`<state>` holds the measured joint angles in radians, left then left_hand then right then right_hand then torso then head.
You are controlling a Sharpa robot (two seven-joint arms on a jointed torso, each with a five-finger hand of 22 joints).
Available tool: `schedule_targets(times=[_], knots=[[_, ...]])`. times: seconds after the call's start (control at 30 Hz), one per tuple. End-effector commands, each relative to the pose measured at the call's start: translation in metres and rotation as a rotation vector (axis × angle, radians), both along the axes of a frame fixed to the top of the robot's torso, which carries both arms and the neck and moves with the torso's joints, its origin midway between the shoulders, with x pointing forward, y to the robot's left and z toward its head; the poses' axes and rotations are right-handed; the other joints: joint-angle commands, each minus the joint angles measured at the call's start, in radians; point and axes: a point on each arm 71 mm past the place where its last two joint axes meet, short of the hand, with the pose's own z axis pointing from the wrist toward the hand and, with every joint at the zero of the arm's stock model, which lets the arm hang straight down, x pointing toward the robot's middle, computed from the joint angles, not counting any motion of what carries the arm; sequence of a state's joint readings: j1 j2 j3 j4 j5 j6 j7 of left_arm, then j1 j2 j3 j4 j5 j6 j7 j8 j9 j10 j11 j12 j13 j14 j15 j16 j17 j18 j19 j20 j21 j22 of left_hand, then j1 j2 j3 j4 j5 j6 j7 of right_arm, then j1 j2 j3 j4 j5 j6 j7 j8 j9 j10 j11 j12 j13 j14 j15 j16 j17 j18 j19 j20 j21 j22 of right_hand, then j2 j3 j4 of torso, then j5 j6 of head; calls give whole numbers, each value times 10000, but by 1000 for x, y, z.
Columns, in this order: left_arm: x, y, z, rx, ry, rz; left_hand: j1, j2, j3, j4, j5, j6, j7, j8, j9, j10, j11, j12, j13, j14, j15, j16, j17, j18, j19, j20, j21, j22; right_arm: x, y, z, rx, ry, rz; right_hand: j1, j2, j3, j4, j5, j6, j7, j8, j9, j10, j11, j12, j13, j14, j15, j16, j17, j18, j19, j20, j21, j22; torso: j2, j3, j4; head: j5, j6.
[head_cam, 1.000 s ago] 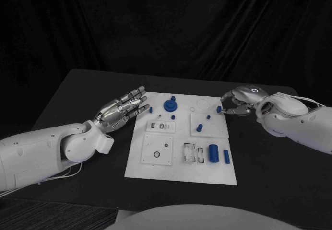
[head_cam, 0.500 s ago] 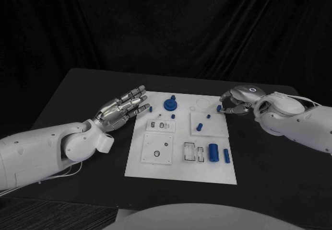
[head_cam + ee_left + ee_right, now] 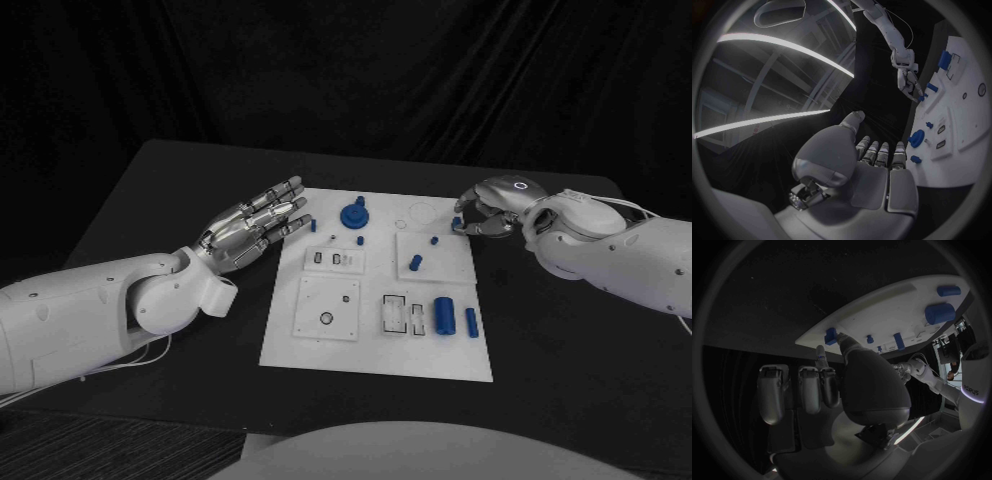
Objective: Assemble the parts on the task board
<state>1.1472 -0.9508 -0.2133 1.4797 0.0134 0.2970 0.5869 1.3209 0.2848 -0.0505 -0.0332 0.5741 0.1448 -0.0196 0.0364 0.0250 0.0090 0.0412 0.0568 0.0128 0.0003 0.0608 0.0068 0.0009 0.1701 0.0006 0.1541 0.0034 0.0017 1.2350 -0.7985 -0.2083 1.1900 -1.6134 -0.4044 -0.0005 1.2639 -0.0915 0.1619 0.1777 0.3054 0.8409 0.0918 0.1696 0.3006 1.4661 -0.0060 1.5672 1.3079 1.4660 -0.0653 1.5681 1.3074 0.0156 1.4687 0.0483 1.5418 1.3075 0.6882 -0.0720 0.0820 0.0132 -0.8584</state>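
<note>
Two hands flank the white board [image 3: 378, 340] lying mid-table [image 3: 159, 190]: the left hand [image 3: 254, 228] hovers beside its left edge, fingers spread and holding nothing, while the right hand [image 3: 488, 211] reaches around a small blue part [image 3: 457, 224] at the far right edge.
</note>
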Motion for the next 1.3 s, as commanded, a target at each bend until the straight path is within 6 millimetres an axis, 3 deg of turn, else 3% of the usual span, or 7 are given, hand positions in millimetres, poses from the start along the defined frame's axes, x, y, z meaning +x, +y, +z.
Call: schedule_targets(times=[0.03,0.5,0.9,1.3], knots=[[-1,-2,1,-171,-32,-128,-137,0,1,-70,33,-56,-13,55,-3,20,74,23,8,-3,86,-68,-9,-75,-6,69,-34,-17,0,1,-2,-45,6,79,115,38,34,-100,160,131,-17,128,70,1047,59,36,2629,1048,53,27,2634,-62,832,35,-34,2510,2,2,3,8,-16],[-1,-2,0,-171,-7,-168,-137,0,1,-70,33,-56,-13,55,-3,20,74,23,8,-3,86,-68,-9,-75,-6,69,-34,-17,1,3,-4,-74,73,135,283,100,144,-324,711,386,-92,555,408,1047,0,36,2629,1048,4,27,2634,-57,822,-6,-52,2504,-7,-2,-2,19,-69],[-1,-3,0,-174,19,-216,-157,9,21,-85,31,-69,-22,52,-5,15,70,20,7,-3,92,-68,-9,-76,-6,75,-34,-17,1,4,-5,-81,110,174,416,198,263,-539,851,768,-172,983,737,1047,-65,36,2629,1048,-51,27,2634,-59,827,-55,-45,2507,-7,0,4,-3,-94],[-1,-3,0,-175,23,-209,-157,9,21,-85,31,-69,-22,52,-5,15,70,20,7,-3,92,-68,-9,-76,-6,75,-34,-17,-4,4,1,232,-392,297,491,301,324,-722,322,1254,-223,1405,1086,1047,21,36,2629,1048,-7,27,2634,-62,831,-44,-39,2510,-10,0,2,32,-120]])
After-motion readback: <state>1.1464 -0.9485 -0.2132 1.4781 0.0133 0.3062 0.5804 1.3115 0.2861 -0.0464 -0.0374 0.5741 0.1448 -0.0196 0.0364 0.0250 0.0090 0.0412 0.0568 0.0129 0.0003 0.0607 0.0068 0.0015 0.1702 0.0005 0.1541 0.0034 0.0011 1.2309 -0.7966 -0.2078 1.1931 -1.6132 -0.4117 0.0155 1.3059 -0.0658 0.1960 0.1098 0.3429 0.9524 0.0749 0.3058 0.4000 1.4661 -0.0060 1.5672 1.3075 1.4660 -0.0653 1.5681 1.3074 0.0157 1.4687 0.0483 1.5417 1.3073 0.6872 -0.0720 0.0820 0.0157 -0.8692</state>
